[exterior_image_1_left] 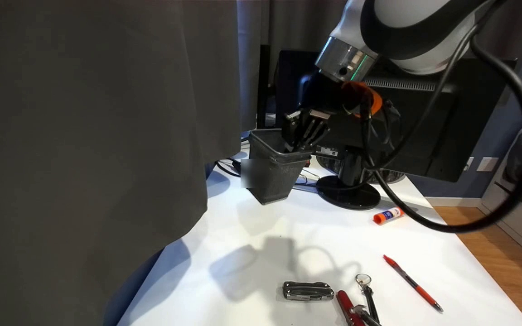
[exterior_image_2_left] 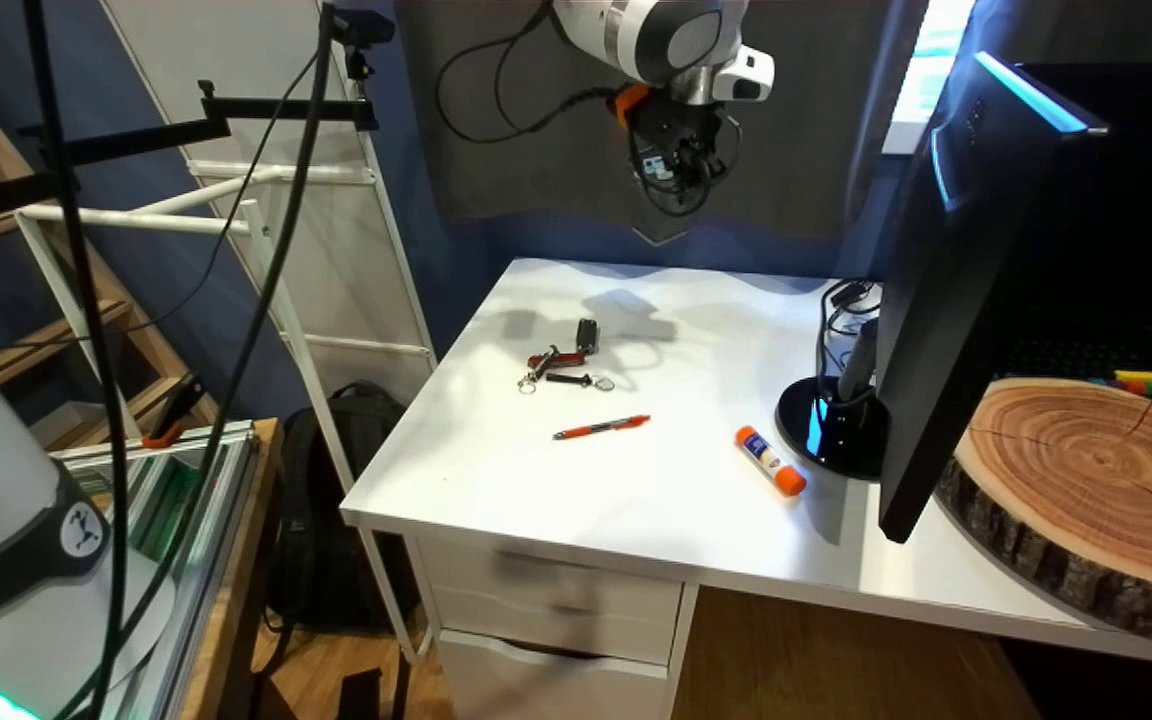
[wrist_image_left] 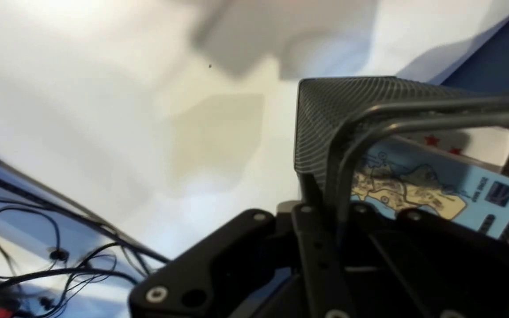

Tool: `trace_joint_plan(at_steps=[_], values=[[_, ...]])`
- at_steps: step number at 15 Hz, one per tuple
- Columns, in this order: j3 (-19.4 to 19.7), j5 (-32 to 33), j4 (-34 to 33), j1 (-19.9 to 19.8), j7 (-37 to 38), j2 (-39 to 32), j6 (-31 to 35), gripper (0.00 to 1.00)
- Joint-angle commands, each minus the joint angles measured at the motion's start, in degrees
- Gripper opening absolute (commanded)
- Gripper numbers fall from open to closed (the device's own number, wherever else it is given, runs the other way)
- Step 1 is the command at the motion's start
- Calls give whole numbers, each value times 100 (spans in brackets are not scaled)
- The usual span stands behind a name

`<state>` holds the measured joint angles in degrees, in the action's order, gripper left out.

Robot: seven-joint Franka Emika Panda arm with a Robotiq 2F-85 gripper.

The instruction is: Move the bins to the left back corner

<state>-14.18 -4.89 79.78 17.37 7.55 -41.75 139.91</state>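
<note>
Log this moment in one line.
pincer: shut on bin by its rim | bin: held clear of desk | seen inside: map card | placing: not yet done

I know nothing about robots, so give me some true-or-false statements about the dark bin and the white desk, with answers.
1. The dark bin hangs above the white desk. True.
2. The bin is empty. False: a blue map card shows inside it.
3. The fingers grip the bin by its rim. True.
4. The glue stick stands upright. False: the glue stick lies on its side.
5. A red pen lies on the desk. True.
</note>
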Motion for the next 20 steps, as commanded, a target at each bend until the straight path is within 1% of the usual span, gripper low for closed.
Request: trace_joint_plan(at_steps=[1,4,6,7,8,11,12,13,16,18,20], values=[[-104,123,-356,253,-534,65,-1049,4],[-259,107,-601,339,-1103,83,-1810,4],[-214,199,-708,350,-1378,143,-2613,5],[-227,77,-531,367,-1099,61,-2005,5],[-226,80,-556,368,-1134,70,-2127,6],[-215,80,-549,364,-1133,21,-2078,6],[-215,80,-548,364,-1133,8,-2074,3],[-105,336,-751,571,-1272,-155,-2183,3],[-119,821,-671,778,-1751,-282,-2148,3],[-241,1051,-406,872,-2083,-300,-1776,3],[-440,951,-326,969,-2330,-450,-1230,3]])
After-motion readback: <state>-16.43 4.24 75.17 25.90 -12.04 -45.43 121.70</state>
